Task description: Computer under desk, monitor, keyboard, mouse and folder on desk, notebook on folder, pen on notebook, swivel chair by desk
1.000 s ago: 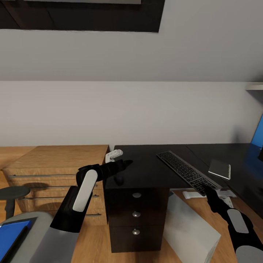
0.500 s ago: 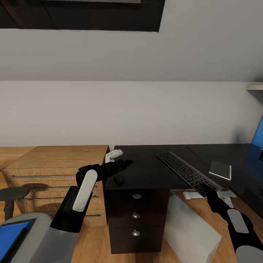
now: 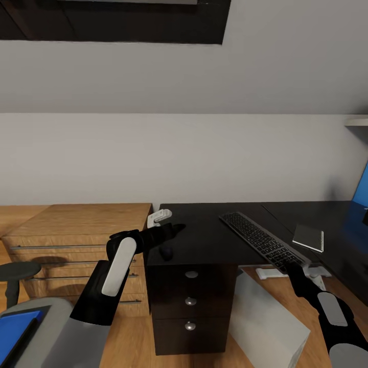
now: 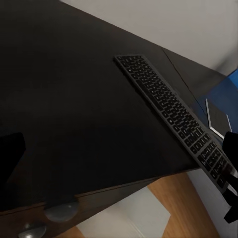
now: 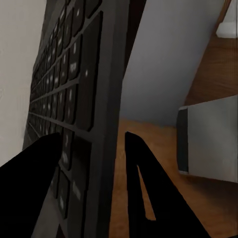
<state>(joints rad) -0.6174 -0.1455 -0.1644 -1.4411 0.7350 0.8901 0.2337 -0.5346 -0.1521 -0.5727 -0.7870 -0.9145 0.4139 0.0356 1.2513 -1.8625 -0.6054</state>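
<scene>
One long black desk (image 3: 214, 230) has three drawers with round knobs. A wooden chest (image 3: 76, 225) stands just beside it. One grey computer (image 3: 268, 319) sits on the floor under the desk. One chair (image 3: 30, 327) is cut off at the corner, with one blue folder (image 3: 15, 329) on its seat. One keyboard (image 3: 263, 240) lies slanted on the desk, its near end sticking out past the edge. The right gripper (image 3: 295, 268) is at that end with one finger on each side, not yet pinching it. The left gripper (image 3: 176, 227) hovers over the desk corner, well apart from the keyboard; I cannot tell if it is spread. A small mouse (image 3: 166, 251) lies near it.
</scene>
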